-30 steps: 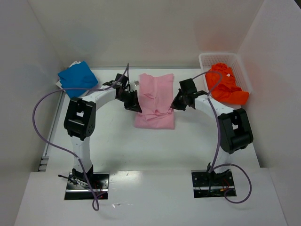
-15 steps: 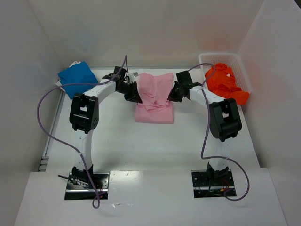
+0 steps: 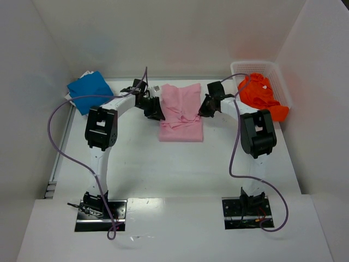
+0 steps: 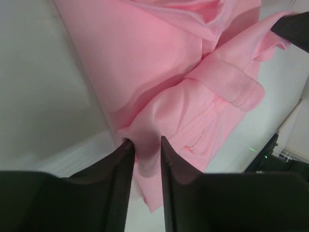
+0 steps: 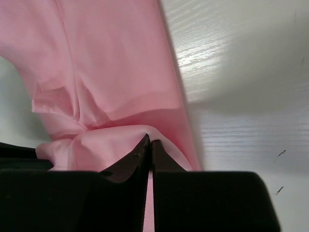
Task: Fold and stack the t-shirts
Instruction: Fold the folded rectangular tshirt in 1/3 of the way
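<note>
The light pink t-shirt (image 3: 182, 112) lies folded at the middle of the table. My left gripper (image 3: 155, 112) is at its left edge. In the left wrist view its jaws (image 4: 145, 143) stand apart, and a bunched fold of the pink t-shirt (image 4: 159, 82) sits loosely between them. My right gripper (image 3: 203, 109) is at the shirt's right edge. Its jaws (image 5: 149, 141) are pressed together on a thin fold of the pink t-shirt (image 5: 111, 72). The bright blue t-shirt (image 3: 90, 90) lies folded at the far left. The orange t-shirt (image 3: 260, 98) lies crumpled in the basket.
A white mesh basket (image 3: 256, 64) stands at the far right corner against the wall. White walls close in the table on the left, back and right. Purple cables loop from both arms over the near half of the table.
Both grippers have moved away from the arm bases, carrying the pink t-shirt's near part over itself, so the shirt is shorter. The left jaws have parted; the right stay pinched.
</note>
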